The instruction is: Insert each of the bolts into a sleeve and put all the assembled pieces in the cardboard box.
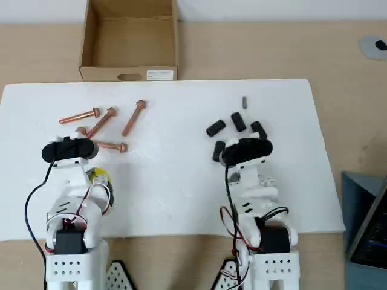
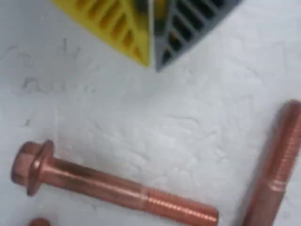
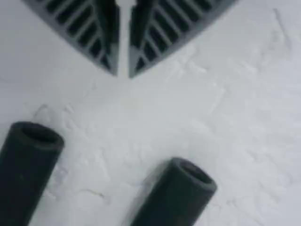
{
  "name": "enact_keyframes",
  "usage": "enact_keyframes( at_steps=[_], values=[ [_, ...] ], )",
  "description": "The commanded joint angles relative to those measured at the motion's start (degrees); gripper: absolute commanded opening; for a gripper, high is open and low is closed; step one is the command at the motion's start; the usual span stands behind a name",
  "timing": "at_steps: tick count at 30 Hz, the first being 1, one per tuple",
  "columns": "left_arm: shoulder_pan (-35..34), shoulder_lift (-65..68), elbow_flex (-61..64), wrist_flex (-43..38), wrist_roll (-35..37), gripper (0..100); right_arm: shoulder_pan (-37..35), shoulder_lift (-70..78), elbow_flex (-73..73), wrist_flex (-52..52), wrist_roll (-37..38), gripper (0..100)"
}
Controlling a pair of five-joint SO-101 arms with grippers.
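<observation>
Hovering clenched and empty, left tool [image 2: 153,59] over loose copper flange bolts [image 1: 100,123], right tool [image 3: 123,66] over loose black sleeves [image 1: 216,128], all on the white mat [image 1: 169,181], cardboard box [image 1: 130,74] beyond on the tabletop [image 1: 351,109]: first pick-up in hand, next move seemingly needing jaws opened around one bolt.

Tan wooden table [image 1: 344,90], white mat [image 1: 175,187] spread over most of its middle. On bare wood at 11 o'clock, open cardboard box [image 1: 129,74], right at mat's far edge. On mat between 9 and 10 o'clock, loose copper bolts [image 1: 101,123], flat, at mixed angles, heads of two close together. Just off centre toward 2 o'clock, four black sleeves [image 1: 216,128] on their sides, near one another; small grey pin [image 1: 244,101] apart from them at 1 o'clock. Grey disc [image 1: 373,46] on wood at 2 o'clock corner.
</observation>
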Motion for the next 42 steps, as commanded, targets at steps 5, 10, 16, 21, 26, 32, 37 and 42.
enact_keyframes(
  at_steps=[5, 10, 16, 21, 26, 32, 37, 42],
  values=[
    [0.44, -0.4, -0.09, -1.05, 0.0, 0, 0.48, -6.64, 0.04, 0.18, 0.09, 1.0],
    [0.44, -0.4, -0.09, -1.05, 0.0, 0, 0.4, -6.64, 0.04, 0.18, 0.26, 1.0],
    [0.44, -0.4, -0.18, -1.05, 0.0, 0, 0.4, -6.64, 0.04, 0.18, 0.35, 1.0],
    [0.44, -0.4, -0.35, -0.7, 0.18, 0, 0.4, -6.64, 0.04, 0.18, 0.18, 1.0],
    [0.44, -0.31, -0.97, -0.7, 0.18, 0, 0.75, -6.55, -1.27, 1.05, 0.09, 1.0],
    [0.26, -0.22, -5.01, 0.79, 1.32, 0, 0.48, -6.37, -7.34, 4.66, 0.26, 1.1],
    [0.44, 0.04, -12.4, 6.51, 4.57, 1, 0.4, -6.2, -12.88, 5.89, 3.34, 1.2],
    [0.44, 5.32, -17.67, 7.47, 4.48, 1, 0.4, -3.74, -16.31, 7.03, 6.07, 1.2]
  ],
)
